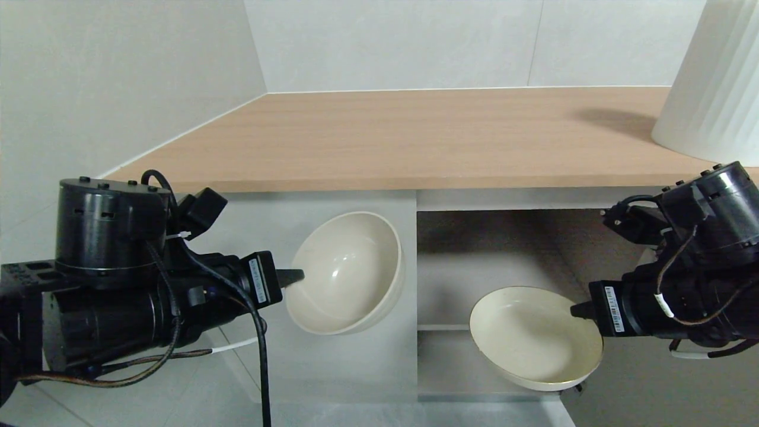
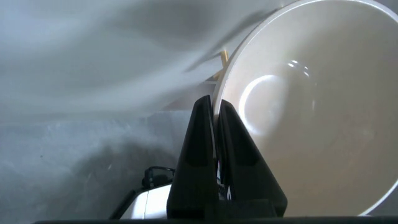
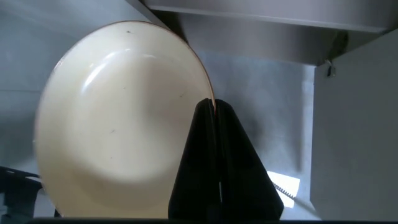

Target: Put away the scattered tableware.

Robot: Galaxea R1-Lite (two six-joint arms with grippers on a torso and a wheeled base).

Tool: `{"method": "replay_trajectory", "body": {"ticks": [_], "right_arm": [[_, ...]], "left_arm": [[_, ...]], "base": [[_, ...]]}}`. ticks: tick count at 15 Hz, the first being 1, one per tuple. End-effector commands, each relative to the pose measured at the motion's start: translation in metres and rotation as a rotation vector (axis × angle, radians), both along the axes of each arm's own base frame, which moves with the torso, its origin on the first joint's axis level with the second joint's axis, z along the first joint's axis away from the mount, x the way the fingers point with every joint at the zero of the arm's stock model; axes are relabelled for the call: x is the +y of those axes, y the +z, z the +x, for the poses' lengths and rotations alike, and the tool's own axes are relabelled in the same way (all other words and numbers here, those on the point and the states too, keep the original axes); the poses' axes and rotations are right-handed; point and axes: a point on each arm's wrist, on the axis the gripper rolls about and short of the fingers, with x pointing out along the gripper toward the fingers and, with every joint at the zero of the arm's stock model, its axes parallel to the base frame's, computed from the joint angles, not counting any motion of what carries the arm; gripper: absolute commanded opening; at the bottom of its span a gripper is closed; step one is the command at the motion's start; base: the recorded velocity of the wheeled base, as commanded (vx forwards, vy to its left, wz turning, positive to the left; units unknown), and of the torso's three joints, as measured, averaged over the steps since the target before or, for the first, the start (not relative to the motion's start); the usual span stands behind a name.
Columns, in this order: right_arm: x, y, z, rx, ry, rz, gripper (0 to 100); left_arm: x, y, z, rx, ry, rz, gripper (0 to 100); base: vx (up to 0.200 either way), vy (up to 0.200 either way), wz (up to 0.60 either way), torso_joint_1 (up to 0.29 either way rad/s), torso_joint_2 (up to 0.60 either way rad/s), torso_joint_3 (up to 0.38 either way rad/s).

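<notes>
My left gripper [image 1: 295, 276] is shut on the rim of a deep cream bowl [image 1: 347, 273], held tilted in the air before the closed grey cabinet door [image 1: 350, 367]. In the left wrist view the black fingers [image 2: 208, 134] pinch the bowl [image 2: 311, 112] at its edge. My right gripper [image 1: 581, 310] is shut on the rim of a cream bowl [image 1: 533, 338], held in front of the open cabinet compartment [image 1: 498, 261]. The right wrist view shows the fingers [image 3: 214, 134] clamped on the bowl [image 3: 124, 118] rim.
A wooden countertop [image 1: 415, 136] runs above the cabinet, with a white ribbed vessel [image 1: 711, 83] at its right end. A shelf edge [image 1: 442, 327] crosses the open compartment. Tiled walls close the left and back.
</notes>
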Motion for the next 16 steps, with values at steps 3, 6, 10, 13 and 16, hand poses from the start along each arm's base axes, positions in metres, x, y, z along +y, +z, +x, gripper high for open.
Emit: {"method": "replay_trajectory", "body": {"ticks": [3,6,10,13,16], "right_arm": [[0.003,-0.007,0.005,0.024,-0.001,-0.014,0],[0.010,-0.022,0.019,0.060,-0.007,-0.034,0],[0.023,-0.059,0.049,0.113,-0.049,-0.093,0],[0.031,-0.094,0.075,0.120,-0.096,-0.115,0],[0.036,-0.125,0.101,0.112,-0.174,-0.083,0]], "left_arm": [[0.000,0.000,0.000,0.002,0.000,0.001,0],[-0.001,-0.002,0.001,0.008,-0.001,0.003,0],[-0.002,-0.005,0.002,0.017,-0.001,0.008,0],[-0.004,-0.007,0.003,0.027,-0.010,0.013,0],[-0.005,-0.008,0.003,0.030,-0.012,0.014,0]], "base": [[0.000,0.000,0.00,-0.006,0.02,0.014],[0.000,0.000,0.00,0.000,0.00,0.000],[0.000,0.000,0.00,0.000,0.00,0.000],[0.000,0.000,0.00,0.000,0.00,0.000],[0.000,0.000,0.00,0.000,0.00,0.000]]}}
